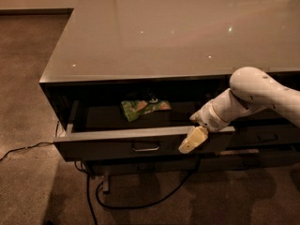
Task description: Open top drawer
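The top drawer (103,148) of the dark cabinet stands partly pulled out, its flat front facing me with a small metal pull handle (145,147) at the centre. My gripper (193,140), cream-coloured at the end of a white arm, rests against the drawer front's upper edge, right of the handle. Inside on the drawer floor lies a green snack bag (143,108).
A glossy grey countertop (187,32) overhangs the drawer. Shallower dark drawers (265,137) sit to the right, behind my arm. Black cables (140,201) loop on the speckled floor under the cabinet, and one trails off to the left (23,149).
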Controlling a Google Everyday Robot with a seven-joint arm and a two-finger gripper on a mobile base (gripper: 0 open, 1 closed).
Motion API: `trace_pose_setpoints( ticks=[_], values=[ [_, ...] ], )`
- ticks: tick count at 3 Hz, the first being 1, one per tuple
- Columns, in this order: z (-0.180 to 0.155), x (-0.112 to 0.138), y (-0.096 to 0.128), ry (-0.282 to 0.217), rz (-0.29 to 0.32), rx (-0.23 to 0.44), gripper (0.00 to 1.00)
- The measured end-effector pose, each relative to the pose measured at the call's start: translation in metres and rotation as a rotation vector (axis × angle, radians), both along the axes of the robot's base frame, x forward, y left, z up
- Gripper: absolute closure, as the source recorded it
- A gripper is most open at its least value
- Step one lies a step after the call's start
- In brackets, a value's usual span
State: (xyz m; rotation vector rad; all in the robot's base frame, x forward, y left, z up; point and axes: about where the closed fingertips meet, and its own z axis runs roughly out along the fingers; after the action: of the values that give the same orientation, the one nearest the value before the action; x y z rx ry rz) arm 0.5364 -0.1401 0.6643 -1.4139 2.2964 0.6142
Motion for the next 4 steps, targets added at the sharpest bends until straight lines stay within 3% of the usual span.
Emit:
trace_pose_setpoints(
  ticks=[2, 4],
  values=[
    [-0.001, -0.001, 0.004, -0.001, 0.019, 0.031, 0.0],
    [-0.006, 0.017, 0.017, -0.032, 0.049, 0.171, 0.0]
  ],
)
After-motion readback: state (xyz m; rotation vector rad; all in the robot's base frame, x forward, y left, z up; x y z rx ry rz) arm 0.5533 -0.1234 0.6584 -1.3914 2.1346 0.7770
